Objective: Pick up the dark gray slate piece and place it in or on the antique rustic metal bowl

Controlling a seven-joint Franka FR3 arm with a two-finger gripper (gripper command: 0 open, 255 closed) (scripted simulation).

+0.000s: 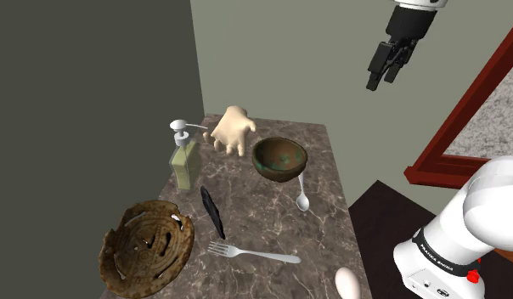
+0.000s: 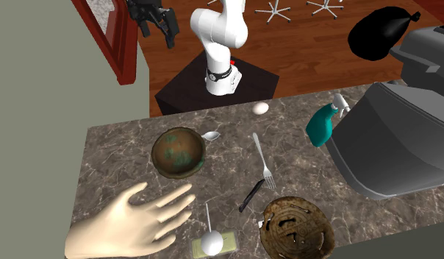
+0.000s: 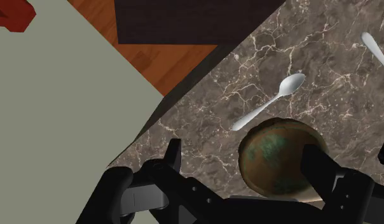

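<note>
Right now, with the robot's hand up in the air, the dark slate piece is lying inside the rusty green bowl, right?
Not quite. The hand is up in the air, but the dark slate piece lies on the marble counter, apart from the rusty green bowl. The shoulder view shows it.

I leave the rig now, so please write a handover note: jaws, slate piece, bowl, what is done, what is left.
Gripper: jaws open, empty, high up beside the counter.
Slate piece lies on the counter near the fork, apart from the bowl.
Bowl stands upright, empty, a spoon beside it.
Done: nothing yet.
Left: reach down, grasp the slate piece, put it in the bowl.
</note>
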